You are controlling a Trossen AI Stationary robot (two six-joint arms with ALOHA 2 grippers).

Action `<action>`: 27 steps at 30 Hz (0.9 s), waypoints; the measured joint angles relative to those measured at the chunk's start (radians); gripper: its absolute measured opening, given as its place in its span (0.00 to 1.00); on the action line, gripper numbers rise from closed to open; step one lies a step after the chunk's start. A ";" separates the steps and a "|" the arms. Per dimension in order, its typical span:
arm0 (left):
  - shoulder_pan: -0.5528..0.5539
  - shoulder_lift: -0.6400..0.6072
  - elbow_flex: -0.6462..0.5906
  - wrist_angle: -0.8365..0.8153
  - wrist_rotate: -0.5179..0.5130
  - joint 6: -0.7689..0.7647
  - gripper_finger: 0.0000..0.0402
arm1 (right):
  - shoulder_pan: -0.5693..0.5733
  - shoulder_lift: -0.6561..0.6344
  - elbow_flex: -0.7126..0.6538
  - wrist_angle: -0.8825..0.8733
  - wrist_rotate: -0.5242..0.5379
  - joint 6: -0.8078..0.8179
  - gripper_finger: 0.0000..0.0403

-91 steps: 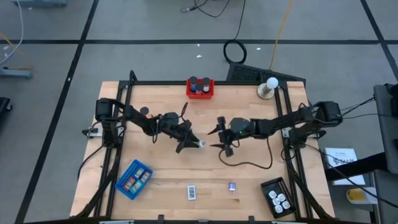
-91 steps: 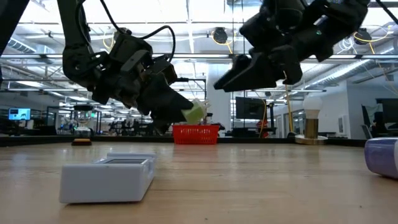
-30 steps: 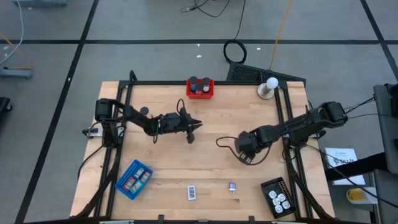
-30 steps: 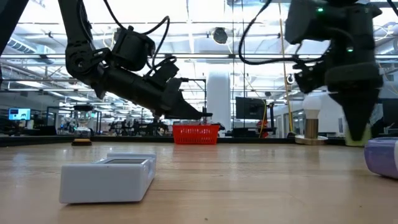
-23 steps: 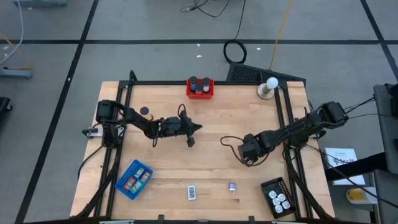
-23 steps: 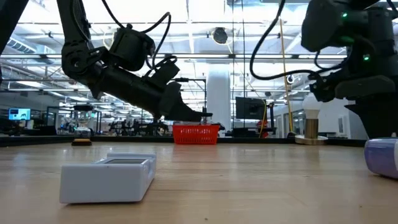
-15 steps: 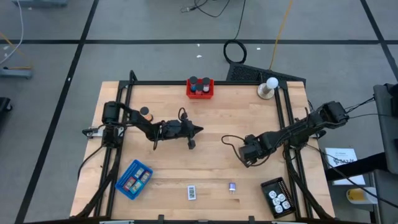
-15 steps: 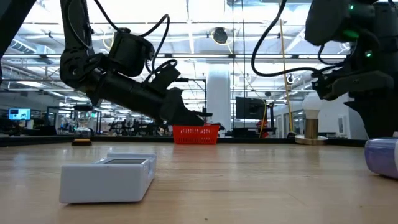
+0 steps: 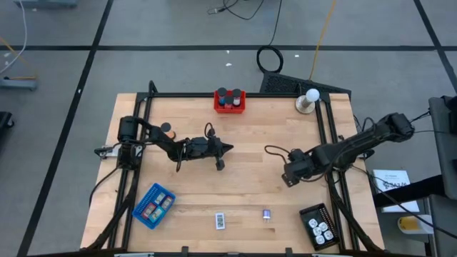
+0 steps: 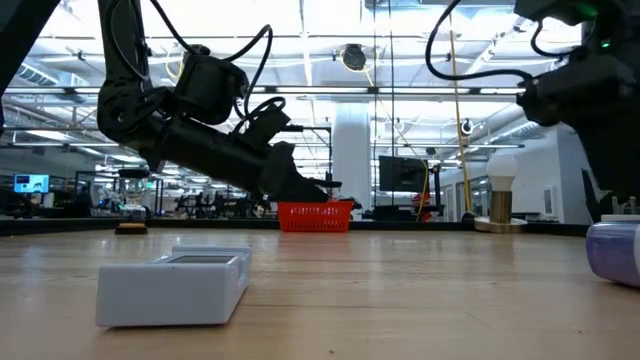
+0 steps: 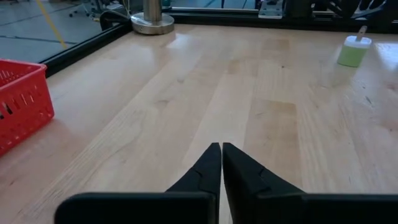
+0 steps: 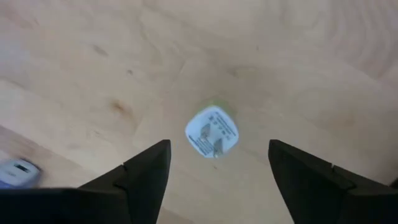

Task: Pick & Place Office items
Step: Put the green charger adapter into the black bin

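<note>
Plug (image 12: 212, 132) stands upright on table (image 9: 250, 135), light, stiff, slick; grab its flat sides. Right gripper (image 12: 217, 163) spread above it; left gripper (image 11: 221, 160) closed, empty, mid-table.

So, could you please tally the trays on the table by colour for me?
Red tray: 1
Blue tray: 1
Black tray: 1
Total: 3
</note>
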 joint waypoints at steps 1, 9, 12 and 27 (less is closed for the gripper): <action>0.000 0.000 0.000 0.000 0.000 0.000 0.03 | 0.005 0.007 0.000 0.000 -0.003 -0.009 0.66; 0.000 0.000 0.000 0.000 0.000 0.001 0.05 | 0.042 0.085 0.000 0.076 0.075 -0.292 0.65; 0.000 0.000 0.000 0.000 0.000 0.001 0.06 | 0.048 0.100 0.000 0.085 0.071 -0.403 0.62; 0.000 0.000 0.000 -0.002 0.000 0.002 0.06 | 0.048 0.106 -0.066 0.182 0.047 -0.484 0.52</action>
